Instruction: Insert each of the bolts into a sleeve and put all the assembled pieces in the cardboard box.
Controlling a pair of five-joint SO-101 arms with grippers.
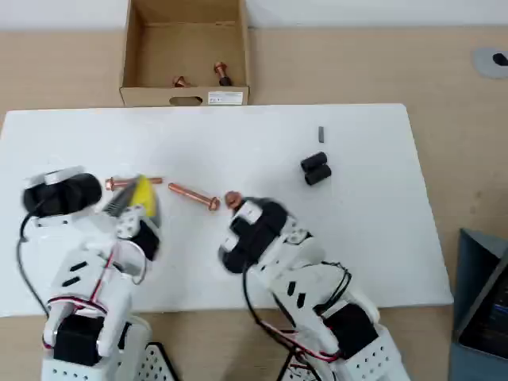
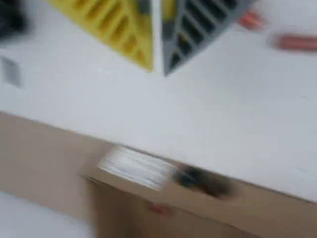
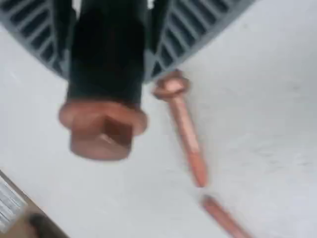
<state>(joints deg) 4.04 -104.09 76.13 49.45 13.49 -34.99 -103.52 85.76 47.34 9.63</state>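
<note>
Cannot see the roots of the right claw (image 3: 110, 72), cut off at the frame edge in its wrist view, nor the held bolt's (image 3: 103, 126) shank, sunk in the black sleeve (image 3: 106, 44). Also cropped at that view's edge: a loose bolt (image 3: 225, 218). Same cropping for the left claw (image 2: 158, 72). From above, cannot name the tiny grey sliver (image 1: 321, 134) on the desk (image 1: 365, 246); cannot see the cardboard box's (image 1: 127, 55) far wall, past the top edge. Cannot identify the dark blurred blob (image 2: 10, 20) in the left wrist view.

White arms (image 1: 87, 278), black motors (image 1: 59, 194), red-black cables (image 1: 99, 290); left hand (image 2: 158, 67) yellow-grey, ribbed.
</note>
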